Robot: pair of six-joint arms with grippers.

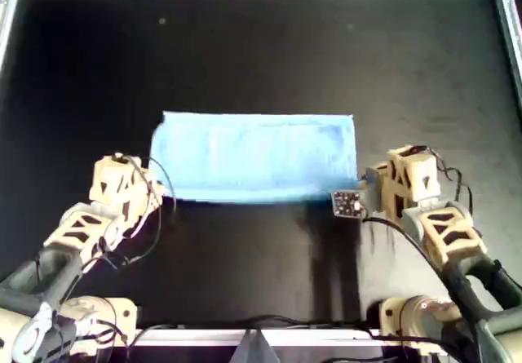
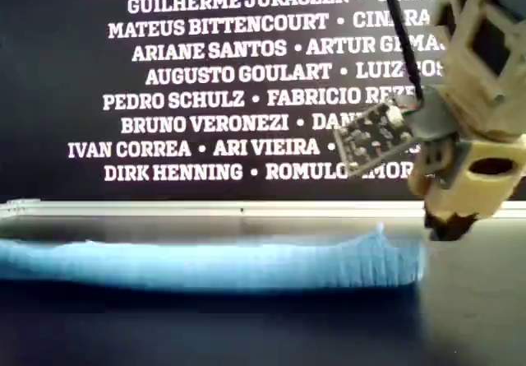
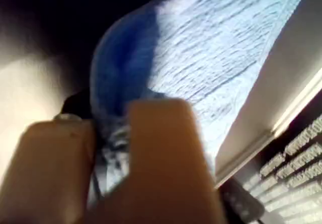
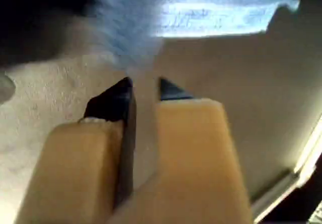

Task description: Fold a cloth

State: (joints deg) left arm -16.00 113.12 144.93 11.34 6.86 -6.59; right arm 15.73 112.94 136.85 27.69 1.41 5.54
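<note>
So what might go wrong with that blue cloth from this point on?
Two things, I'd guess. The left gripper seems to pinch a corner of the cloth, while the right gripper sits just off the cloth, fingers nearly closed on nothing. If only the left side lifts, the folded strip may drag or twist crooked. Also, the right gripper hangs close to the cloth's end in the exterior view, so it might nudge the neat edge.

Cloth edge behind blurred jaws
</note>
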